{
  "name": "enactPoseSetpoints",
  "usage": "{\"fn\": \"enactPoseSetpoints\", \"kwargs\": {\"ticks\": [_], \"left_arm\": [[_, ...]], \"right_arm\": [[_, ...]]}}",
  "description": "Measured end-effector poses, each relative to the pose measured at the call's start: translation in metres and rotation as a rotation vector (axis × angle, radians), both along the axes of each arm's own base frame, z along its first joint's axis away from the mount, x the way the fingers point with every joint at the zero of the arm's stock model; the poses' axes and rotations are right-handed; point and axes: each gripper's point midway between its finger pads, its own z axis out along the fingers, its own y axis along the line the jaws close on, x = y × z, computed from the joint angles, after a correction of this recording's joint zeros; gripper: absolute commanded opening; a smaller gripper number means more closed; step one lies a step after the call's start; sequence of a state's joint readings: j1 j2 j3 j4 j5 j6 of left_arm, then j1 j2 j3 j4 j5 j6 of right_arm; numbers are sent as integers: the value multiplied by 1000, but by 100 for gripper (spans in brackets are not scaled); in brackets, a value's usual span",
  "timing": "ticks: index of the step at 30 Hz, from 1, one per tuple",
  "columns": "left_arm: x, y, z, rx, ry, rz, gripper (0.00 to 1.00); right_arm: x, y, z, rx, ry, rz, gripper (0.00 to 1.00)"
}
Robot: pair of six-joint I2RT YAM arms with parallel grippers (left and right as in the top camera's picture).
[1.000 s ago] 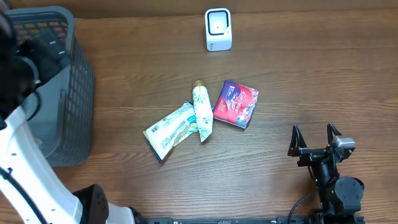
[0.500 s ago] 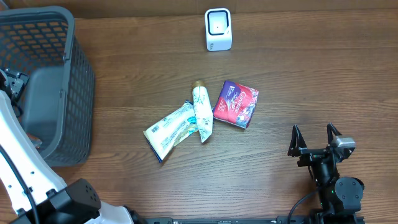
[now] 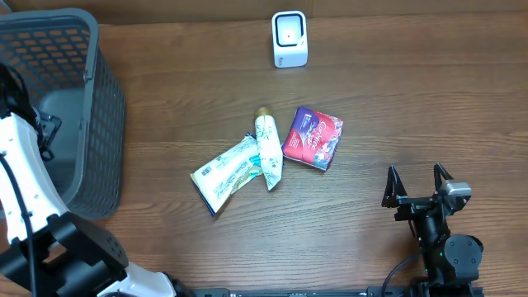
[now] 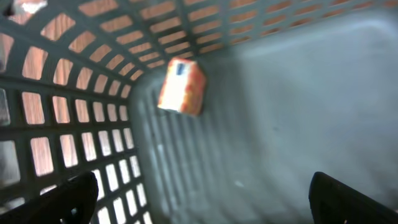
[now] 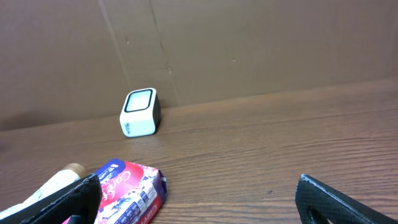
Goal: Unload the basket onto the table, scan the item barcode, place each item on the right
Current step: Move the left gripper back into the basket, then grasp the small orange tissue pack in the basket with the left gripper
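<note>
The purple packet (image 3: pixel 313 138) lay on the table (image 3: pixel 429 91) in front of the scanner (image 3: pixel 289 39), on the robot's side of it and a little to the right. Just to the left of it were a tube (image 3: pixel 267 148) and a green-white pouch (image 3: pixel 227 172), which touched each other. The basket (image 3: pixel 103 124) stood far to the left of the scanner. An orange carton (image 4: pixel 181 86) lay inside it, and the left gripper (image 4: pixel 202 199) hung over its floor with the fingers fully spread and nothing between them. The right gripper (image 3: pixel 417 177) waited much further from the scanner than the packet, also to the right, with the fingers equally wide and empty. It seemed that the step in hand was to fetch the orange carton from the basket with the left gripper. To do this well, the gripper should come down over the short sides of the carton and close firmly without crushing it. Where the barcode was could not be seen, so the carton might need turning until the code faced the scanner's window.
</note>
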State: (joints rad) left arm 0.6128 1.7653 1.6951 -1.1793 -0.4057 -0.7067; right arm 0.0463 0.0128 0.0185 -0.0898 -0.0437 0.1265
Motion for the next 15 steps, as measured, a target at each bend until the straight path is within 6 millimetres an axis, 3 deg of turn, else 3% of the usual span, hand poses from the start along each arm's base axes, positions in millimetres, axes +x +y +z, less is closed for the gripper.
{"fn": "enactPoseSetpoints", "kwargs": {"ticks": [8,15], "left_arm": [[-26,35,-31,-38,58,76,98],[-10,45,-74,-101,105,-4,97]], "right_arm": [[0,0,0,0,0,0,100],[0,0,0,0,0,0,100]]}}
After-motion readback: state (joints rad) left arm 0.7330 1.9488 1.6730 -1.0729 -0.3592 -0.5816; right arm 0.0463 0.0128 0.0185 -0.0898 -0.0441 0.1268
